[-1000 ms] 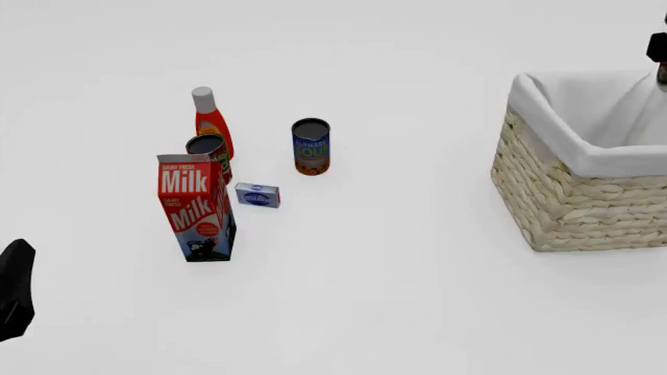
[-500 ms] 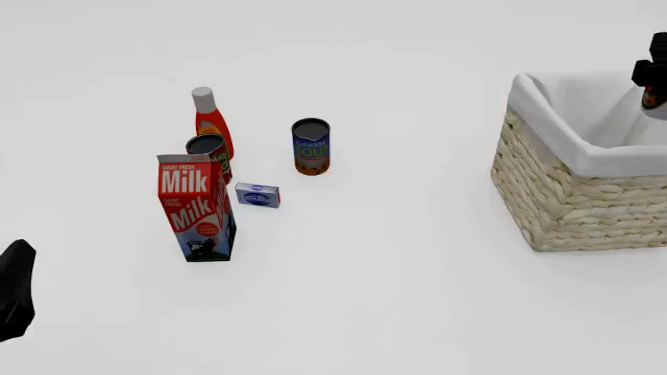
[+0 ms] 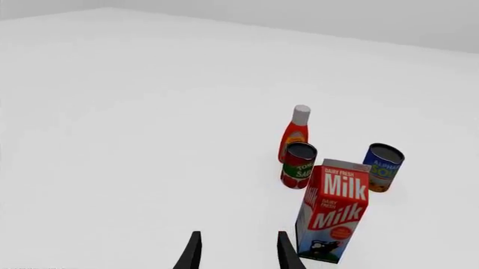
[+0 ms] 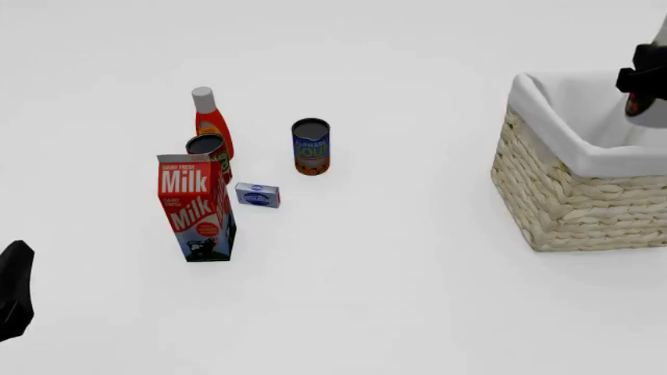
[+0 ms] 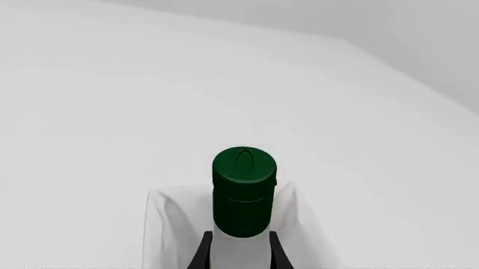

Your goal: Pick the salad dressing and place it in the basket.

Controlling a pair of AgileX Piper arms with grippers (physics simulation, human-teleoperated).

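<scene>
My right gripper (image 4: 638, 80) is shut on the salad dressing (image 5: 243, 190). In the right wrist view its dark green cap and white neck stand between the fingers. In the front view only a bit of the white bottle (image 4: 654, 112) shows at the right edge, hanging over the basket (image 4: 583, 203). The basket is pale woven wicker with a white cloth lining (image 5: 168, 224). My left gripper (image 3: 238, 255) is open and empty, low over the table, short of the milk carton. A dark part of the left arm (image 4: 12, 291) shows at the front left.
A red milk carton (image 4: 196, 207) stands at the left with a red can (image 4: 208, 152) and an orange-red bottle with a white cap (image 4: 212, 121) behind it. A blue can (image 4: 311, 146) and a small blue-white box (image 4: 258, 194) are nearby.
My right gripper has moved left and down with the bottle, further into view above the basket. The left arm has not moved.
</scene>
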